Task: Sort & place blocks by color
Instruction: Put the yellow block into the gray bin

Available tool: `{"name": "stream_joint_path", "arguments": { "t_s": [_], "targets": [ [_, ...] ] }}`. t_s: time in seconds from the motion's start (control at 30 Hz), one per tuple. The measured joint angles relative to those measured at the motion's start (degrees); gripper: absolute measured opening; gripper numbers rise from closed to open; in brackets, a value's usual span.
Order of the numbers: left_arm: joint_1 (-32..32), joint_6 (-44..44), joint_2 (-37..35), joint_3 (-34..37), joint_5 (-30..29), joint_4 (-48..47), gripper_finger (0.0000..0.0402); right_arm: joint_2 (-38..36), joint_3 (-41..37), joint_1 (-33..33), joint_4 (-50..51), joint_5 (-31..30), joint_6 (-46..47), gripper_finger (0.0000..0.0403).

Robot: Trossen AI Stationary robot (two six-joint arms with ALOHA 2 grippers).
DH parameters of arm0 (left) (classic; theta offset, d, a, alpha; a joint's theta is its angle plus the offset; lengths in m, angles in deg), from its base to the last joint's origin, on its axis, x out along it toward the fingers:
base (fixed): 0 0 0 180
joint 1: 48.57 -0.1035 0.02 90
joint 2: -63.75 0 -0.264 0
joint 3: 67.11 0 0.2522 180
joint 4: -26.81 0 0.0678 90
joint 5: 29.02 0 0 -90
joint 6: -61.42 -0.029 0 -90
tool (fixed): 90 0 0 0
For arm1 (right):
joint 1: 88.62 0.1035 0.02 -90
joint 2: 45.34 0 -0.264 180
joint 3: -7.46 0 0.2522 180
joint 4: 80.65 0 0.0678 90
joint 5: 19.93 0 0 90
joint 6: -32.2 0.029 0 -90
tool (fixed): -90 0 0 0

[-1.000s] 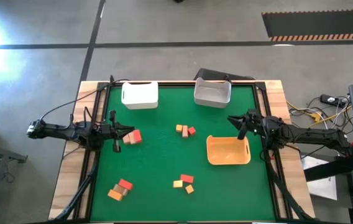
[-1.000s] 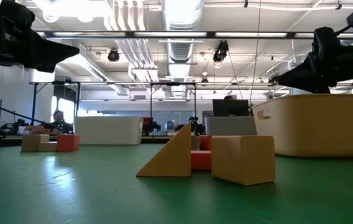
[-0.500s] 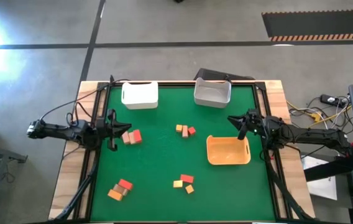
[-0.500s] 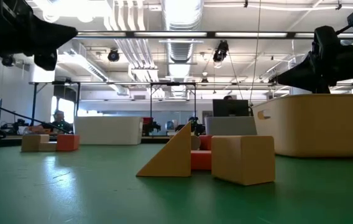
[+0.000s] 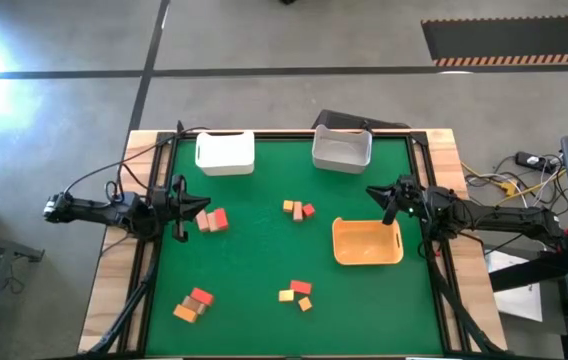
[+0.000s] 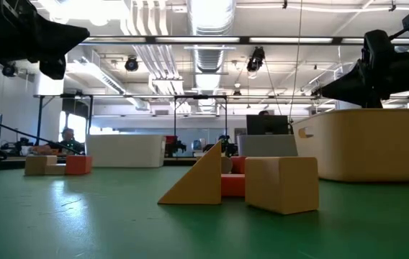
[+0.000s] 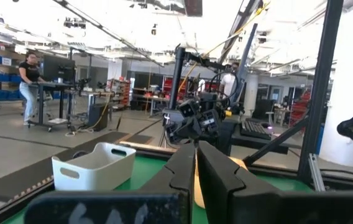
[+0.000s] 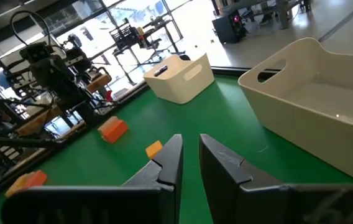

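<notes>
High view is showing the green table (image 5: 264, 250) from straight above, with the blocks (image 5: 299, 209) lying in four small clusters: one just above the middle of the frame, one red and two tan blocks (image 5: 212, 220) at centre left, a group (image 5: 193, 304) at lower left, and another group (image 5: 297, 293) below the middle. All of them are sitting on the mat, none inside a container. A white bin and a grey bin are standing along the upper edge of the mat, one (image 5: 225, 153) left of centre and one (image 5: 341, 149) right of centre, and an orange tray (image 5: 367, 242) is lying right of centre.

At centre left the left gripper (image 5: 189, 208) is hanging just beside the red and tan blocks, its fingers (image 7: 186, 171) pressed together on nothing, as the left wrist view is showing. At centre right the right gripper (image 5: 376, 194) is hovering just above the orange tray's upper edge, near the right-hand grey bin. Its fingers (image 8: 169, 158) are standing slightly apart with only a narrow gap between them, and nothing is sitting in that gap.

Low view is looking across the mat at an orange wedge (image 6: 197, 180) and a tan cube (image 6: 282, 184) close to the camera, with a red block (image 6: 232, 185) lying between them.
</notes>
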Motion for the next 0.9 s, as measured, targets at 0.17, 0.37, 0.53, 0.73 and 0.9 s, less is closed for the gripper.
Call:
{"name": "stream_joint_path", "arguments": {
  "t_s": [0.17,0.37,0.53,0.73,0.9],
  "targets": [
    [0.0,0.3,0.2,0.0,0.0,-0.1,0.0004,0.0,0.0,0.0,-5.2,-1.3,-1.0,0.0043],
    [0.1,2.8,2.4,0.0,0.0,3.9,0.0004,1.6,0.0,0.0,-18.3,0.0,-11.0,0.0043],
    [0.1,3.4,5.5,0.0,-0.2,8.9,0.0004,4.7,2.5,0.0,-21.1,2.0,-15.9,0.0043],
    [0.1,3.5,9.2,0.0,-0.2,13.2,0.0004,12.0,8.5,0.2,-21.1,2.1,-18.7,0.0043],
    [0.1,3.4,10.9,0.0,-0.2,14.9,0.0004,19.3,13.9,0.2,-21.1,2.1,-21.5,0.0043]
  ]
}}
